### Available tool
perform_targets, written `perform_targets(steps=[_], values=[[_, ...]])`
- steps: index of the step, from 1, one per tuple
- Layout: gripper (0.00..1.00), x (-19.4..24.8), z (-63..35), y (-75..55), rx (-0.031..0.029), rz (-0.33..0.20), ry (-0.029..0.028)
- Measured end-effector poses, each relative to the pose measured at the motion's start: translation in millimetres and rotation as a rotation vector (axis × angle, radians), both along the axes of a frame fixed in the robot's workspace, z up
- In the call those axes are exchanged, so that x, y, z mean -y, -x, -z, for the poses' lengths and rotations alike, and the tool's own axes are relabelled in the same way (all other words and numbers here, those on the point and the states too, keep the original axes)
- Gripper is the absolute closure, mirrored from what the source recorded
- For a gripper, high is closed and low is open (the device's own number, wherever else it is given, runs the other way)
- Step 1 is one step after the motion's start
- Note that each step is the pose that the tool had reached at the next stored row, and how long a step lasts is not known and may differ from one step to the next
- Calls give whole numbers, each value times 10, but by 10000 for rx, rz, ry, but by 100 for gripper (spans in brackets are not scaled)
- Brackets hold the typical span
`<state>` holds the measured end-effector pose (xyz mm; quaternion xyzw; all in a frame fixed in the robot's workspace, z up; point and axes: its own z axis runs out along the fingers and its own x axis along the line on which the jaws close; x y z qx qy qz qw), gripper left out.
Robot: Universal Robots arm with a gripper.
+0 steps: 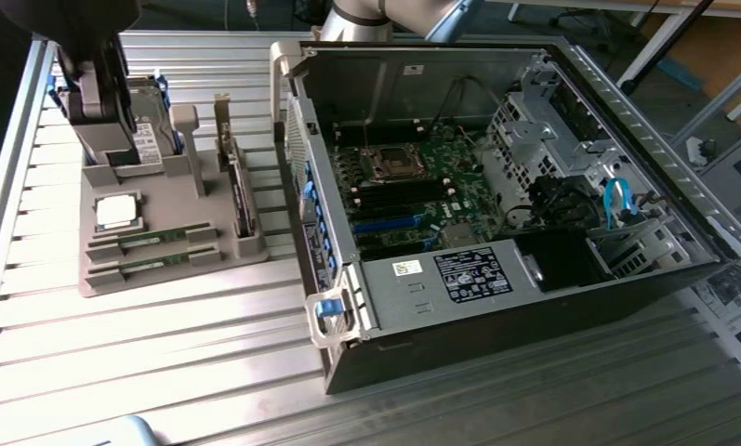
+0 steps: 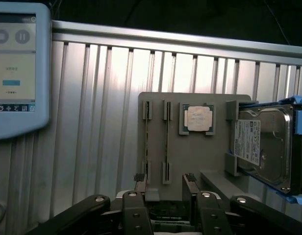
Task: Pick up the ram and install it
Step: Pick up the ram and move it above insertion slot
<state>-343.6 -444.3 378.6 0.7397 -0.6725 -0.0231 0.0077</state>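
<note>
Gripper (image 2: pixel 164 180): jaws part open, holding nothing. Its fingertips (image 2: pixel 139 178) hang over the near end of the grey holder (image 2: pixel 156 100); I cannot tell whether they touch it.

Both sticks are seated in their slots in that holder. One ram stick (image 2: pixel 166 142) is just beside the CPU chip (image 2: pixel 197 119). The second ram stick (image 2: pixel 147 142) runs parallel on the side away from the chip.

The hard drive (image 2: pixel 263 147) stands in the holder beyond the CPU chip.

The holder rests on the slatted aluminium table (image 1: pixel 159 353). To the exterior view's right of it lies an open computer case (image 1: pixel 469 334), its motherboard (image 1: pixel 426 177) exposed.

A light-blue framed screen (image 2: pixel 16 68) sits on the table, apart from the holder.
</note>
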Motion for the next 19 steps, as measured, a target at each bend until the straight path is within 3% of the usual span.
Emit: perform_targets(steps=[19], values=[[58,0,136,0,-1,0,-92]])
